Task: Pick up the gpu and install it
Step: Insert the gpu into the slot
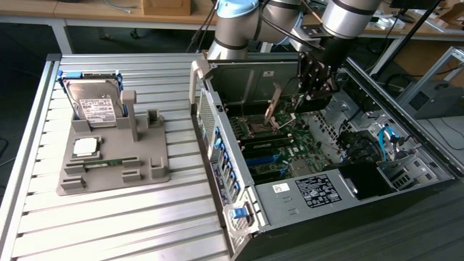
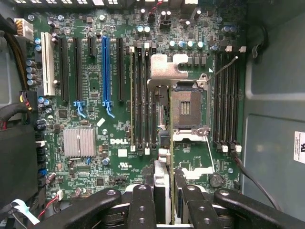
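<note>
While the thin, flat, tan-brown gpu card with its silvery metal edge (image 1: 274, 106) is already lifted clear of the grey moulded parts holder (image 1: 108, 163) on the slatted table, it is not yet seated: in the exterior view it hangs edge-down inside the open black computer case (image 1: 348, 179), above the green motherboard (image 1: 279, 147). Pick-up therefore appears complete; insertion into a slot remains, as far as can be judged. The black two-fingered gripper (image 1: 313, 89) is partly closed, its fingers pinching the card. In the wrist view the gripper (image 2: 165, 200) clasps the card's thin edge (image 2: 164, 181), which runs between the pads towards the board. The long blue expansion slot (image 2: 106, 71) and its black neighbours lie well apart from the card's line, which currently falls nearer the open metal processor socket (image 2: 188, 107). The silvery arm descends from above the case, its wrist pointing steeply down into the chassis. The silver boxy hard drive with white label (image 1: 98, 103) stands in the holder.
</note>
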`<state>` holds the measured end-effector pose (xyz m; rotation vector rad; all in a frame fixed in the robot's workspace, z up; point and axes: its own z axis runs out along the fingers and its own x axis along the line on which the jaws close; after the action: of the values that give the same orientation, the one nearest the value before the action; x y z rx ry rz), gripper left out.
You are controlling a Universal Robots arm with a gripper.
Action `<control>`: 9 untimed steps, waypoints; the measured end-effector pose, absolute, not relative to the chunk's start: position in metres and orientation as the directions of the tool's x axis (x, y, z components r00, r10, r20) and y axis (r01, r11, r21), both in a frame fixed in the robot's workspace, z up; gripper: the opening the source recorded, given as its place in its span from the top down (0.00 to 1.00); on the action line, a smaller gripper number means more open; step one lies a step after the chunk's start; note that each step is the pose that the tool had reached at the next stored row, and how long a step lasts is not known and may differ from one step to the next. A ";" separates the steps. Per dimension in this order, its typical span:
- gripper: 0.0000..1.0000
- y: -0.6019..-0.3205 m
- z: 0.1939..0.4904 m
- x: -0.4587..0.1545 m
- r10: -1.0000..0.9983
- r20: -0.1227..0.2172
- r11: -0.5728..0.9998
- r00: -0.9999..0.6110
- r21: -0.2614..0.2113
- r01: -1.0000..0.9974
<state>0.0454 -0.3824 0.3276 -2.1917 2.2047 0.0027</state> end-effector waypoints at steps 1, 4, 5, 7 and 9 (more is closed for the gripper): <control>0.73 -0.382 0.327 0.045 -1.000 -0.025 0.006 -0.006 -0.022 -1.000; 0.73 -0.383 0.327 0.045 -1.000 -0.025 0.006 -0.005 -0.022 -1.000; 0.73 -0.383 0.327 0.045 -1.000 -0.025 0.006 -0.005 -0.022 -1.000; 0.73 -0.383 0.327 0.044 -1.000 -0.025 0.006 -0.005 -0.022 -1.000; 0.73 -0.383 0.326 0.044 -1.000 -0.024 0.006 -0.005 -0.022 -1.000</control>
<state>0.0441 -0.3830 0.3263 -2.1923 2.2042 0.0028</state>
